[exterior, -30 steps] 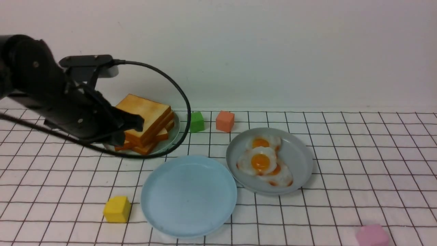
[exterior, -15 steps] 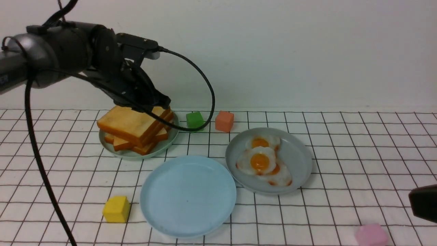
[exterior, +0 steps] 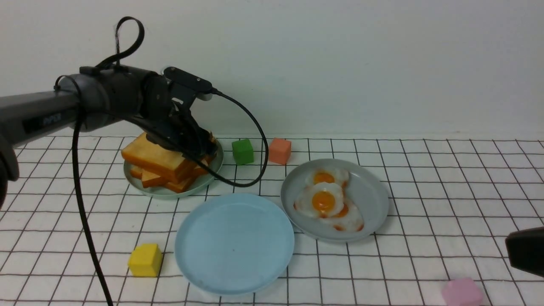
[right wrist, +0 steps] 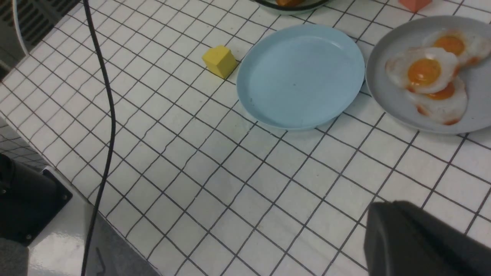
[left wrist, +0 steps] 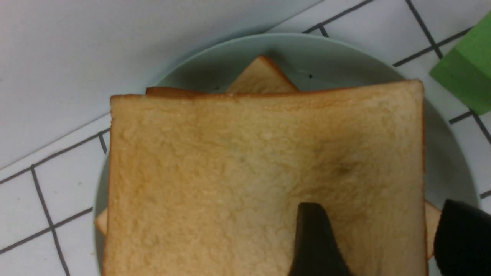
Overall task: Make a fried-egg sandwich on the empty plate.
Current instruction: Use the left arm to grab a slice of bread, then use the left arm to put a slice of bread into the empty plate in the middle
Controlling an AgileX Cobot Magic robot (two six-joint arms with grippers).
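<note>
Several golden toast slices [exterior: 161,159] are stacked on the pale green plate [exterior: 212,170] at the back left. My left gripper [exterior: 199,146] is open at the stack's right side. In the left wrist view [left wrist: 383,239] one finger lies over the top slice [left wrist: 249,172] and the other is past its edge. The sky-blue plate [exterior: 233,244] is bare in front, and it also shows in the right wrist view [right wrist: 301,76]. Three fried eggs [exterior: 325,202] lie on the grey plate [exterior: 369,195]. My right gripper [exterior: 525,250] is shut and empty at the right edge.
A green cube [exterior: 242,151] and a salmon cube [exterior: 279,150] stand behind the plates. A yellow cube [exterior: 145,260] sits left of the blue plate, a pink one [exterior: 462,292] at the front right. The left arm's cable [exterior: 246,180] hangs near the green plate.
My left arm swung from the left of the toast plate to over the stack and came down at its right side. My right gripper came into view at the right edge.
</note>
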